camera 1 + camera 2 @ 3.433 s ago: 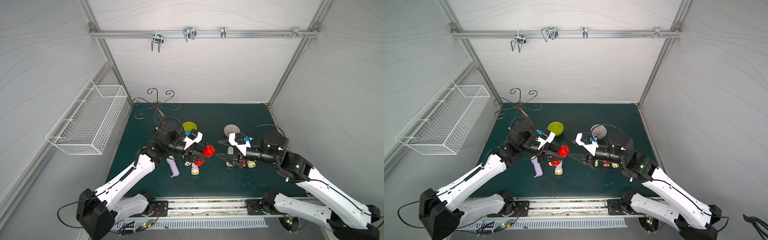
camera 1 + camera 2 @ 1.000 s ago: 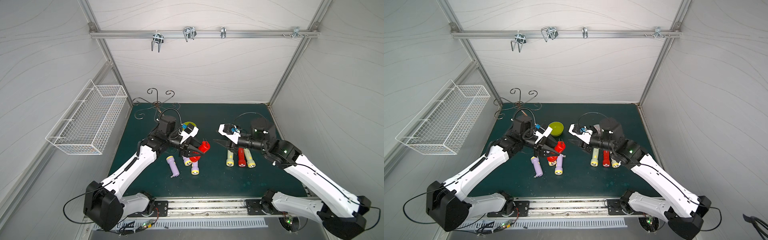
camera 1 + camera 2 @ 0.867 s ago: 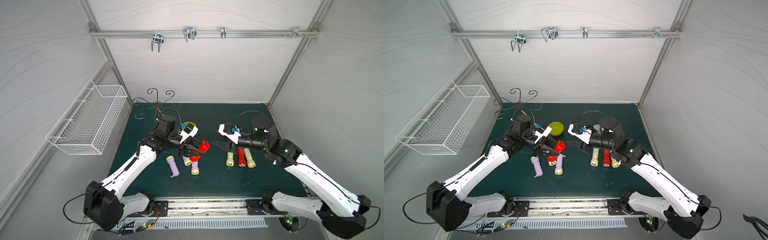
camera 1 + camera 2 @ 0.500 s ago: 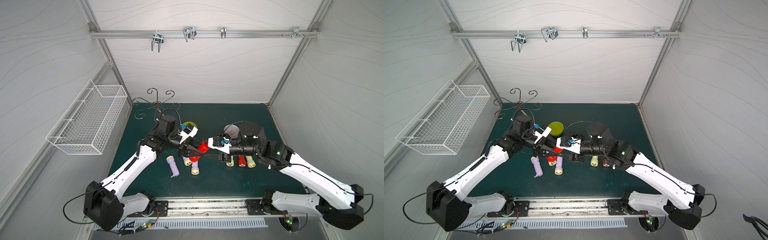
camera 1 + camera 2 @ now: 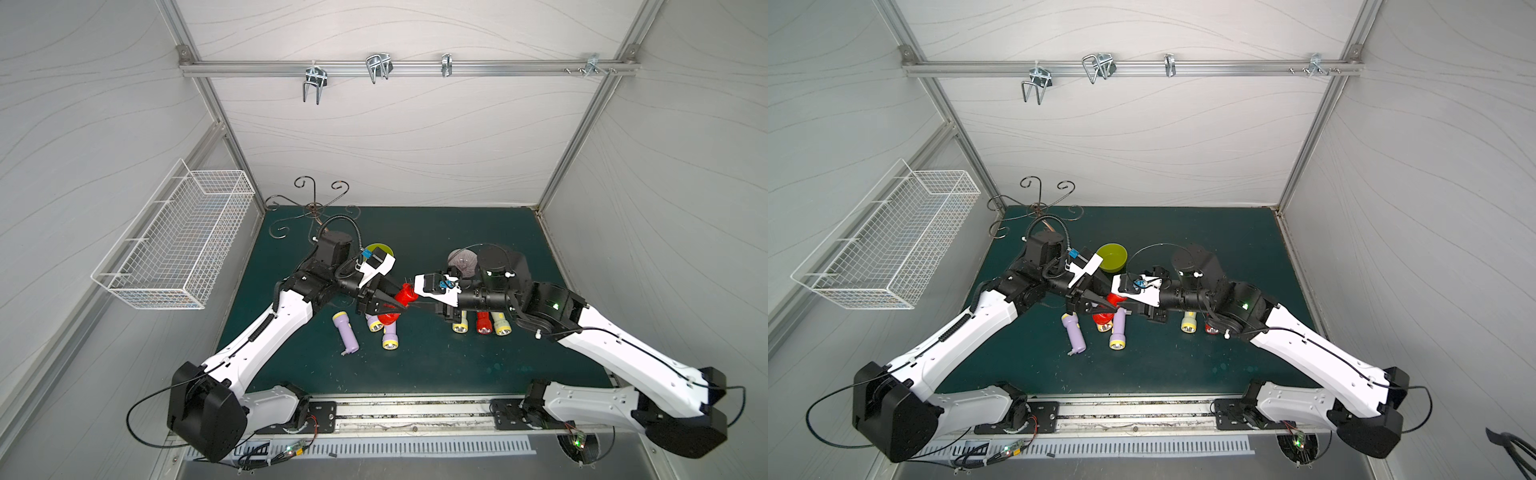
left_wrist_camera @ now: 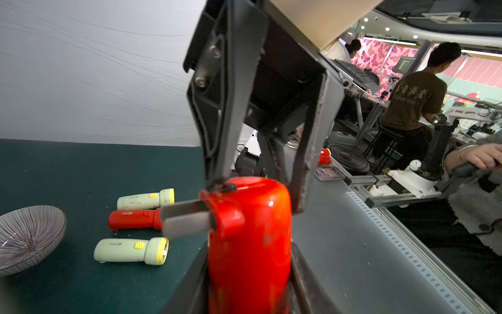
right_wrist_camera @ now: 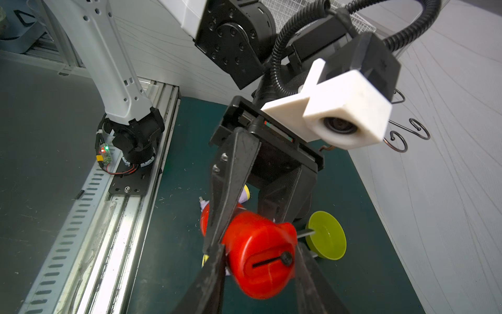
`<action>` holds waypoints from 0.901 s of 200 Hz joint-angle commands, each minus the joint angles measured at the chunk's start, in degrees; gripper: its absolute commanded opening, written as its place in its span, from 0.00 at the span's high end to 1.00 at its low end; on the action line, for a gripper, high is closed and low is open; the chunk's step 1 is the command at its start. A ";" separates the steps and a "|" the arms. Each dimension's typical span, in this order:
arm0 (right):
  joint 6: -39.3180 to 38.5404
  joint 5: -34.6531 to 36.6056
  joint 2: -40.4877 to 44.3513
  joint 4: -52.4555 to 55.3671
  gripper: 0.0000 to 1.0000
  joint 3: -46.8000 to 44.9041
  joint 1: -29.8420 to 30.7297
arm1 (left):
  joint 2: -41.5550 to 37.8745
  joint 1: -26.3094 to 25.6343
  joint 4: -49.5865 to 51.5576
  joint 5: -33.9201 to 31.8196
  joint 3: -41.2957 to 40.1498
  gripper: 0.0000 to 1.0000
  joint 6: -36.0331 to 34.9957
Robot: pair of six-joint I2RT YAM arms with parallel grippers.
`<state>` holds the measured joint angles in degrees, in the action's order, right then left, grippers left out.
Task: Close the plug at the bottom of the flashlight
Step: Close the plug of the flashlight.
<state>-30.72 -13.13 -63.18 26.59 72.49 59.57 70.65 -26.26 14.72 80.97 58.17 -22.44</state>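
Green mat [image 5: 436,365] floors a white-walled booth, and the two arms meet above its middle. There the left gripper [image 5: 400,300] is clenched on one red flashlight [image 6: 250,244], held in the air clear of the mat. Its long axis follows the left fingers, running across the booth from arm to arm, butt end toward the right arm. The right gripper [image 7: 259,246] brackets that butt, one finger at each side; whether it squeezes I cannot tell. One plug [image 6: 187,217], two flat metal blades, sticks out sideways from the butt, square to the body, toward the back wall. A red patch [image 5: 388,318] just under the left fingers may be its head or another torch; unclear. Below lie three purple torches [image 5: 345,332]. Under the right arm lie three more side by side, heads toward the front: two pale torches [image 6: 130,248] flanking one red torch [image 6: 133,218]. Two bowls stand behind: one green bowl [image 5: 1119,259], one striped bowl [image 6: 27,233]. One basket [image 5: 178,245] hangs on the left wall; one scrolled stand [image 5: 313,205] is at the back.
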 commanded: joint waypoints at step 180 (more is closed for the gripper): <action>-1.29 5.96 -0.36 3.33 0.55 1.47 2.57 | -0.08 -0.11 -0.48 3.23 3.69 1.00 -2.50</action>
<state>-31.77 -7.44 -63.53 28.21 72.77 61.87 71.44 -26.26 16.49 81.71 58.61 -22.70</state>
